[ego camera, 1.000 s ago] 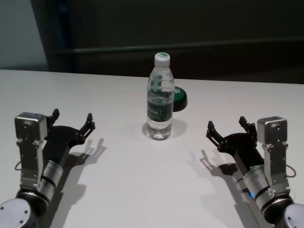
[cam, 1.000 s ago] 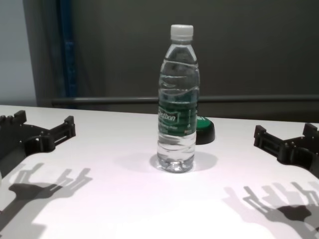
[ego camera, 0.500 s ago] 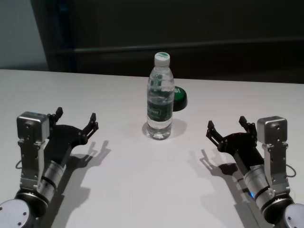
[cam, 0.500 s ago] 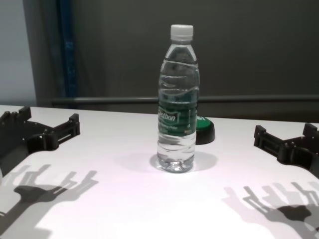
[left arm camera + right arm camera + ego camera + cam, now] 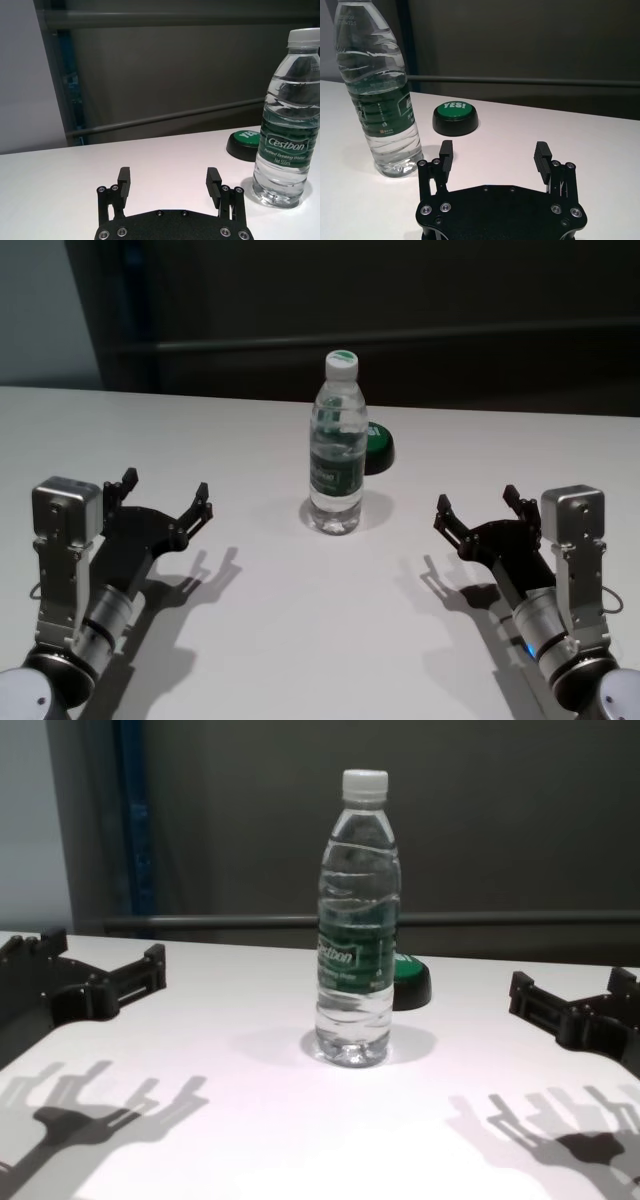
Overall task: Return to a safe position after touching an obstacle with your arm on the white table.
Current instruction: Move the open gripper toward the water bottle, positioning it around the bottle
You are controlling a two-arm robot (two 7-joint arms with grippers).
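The obstacle, a clear water bottle (image 5: 337, 445) (image 5: 357, 920) (image 5: 286, 120) (image 5: 381, 95) with a white cap and green label, stands upright in the middle of the white table (image 5: 300, 620). My left gripper (image 5: 165, 495) (image 5: 100, 970) (image 5: 170, 182) hovers open to the bottle's left, apart from it, nothing between its fingers. On the right, my right gripper (image 5: 478, 510) (image 5: 570, 1000) (image 5: 492, 155) is open too and holds nothing, well clear of the bottle.
A low black-and-green round button (image 5: 378, 445) (image 5: 455, 117) (image 5: 245, 144) sits just behind the bottle to its right. A dark wall with a horizontal rail (image 5: 500, 918) runs behind the table's far edge.
My left gripper has risen and shifted slightly back and to the right. The right arm and the bottle have stayed still.
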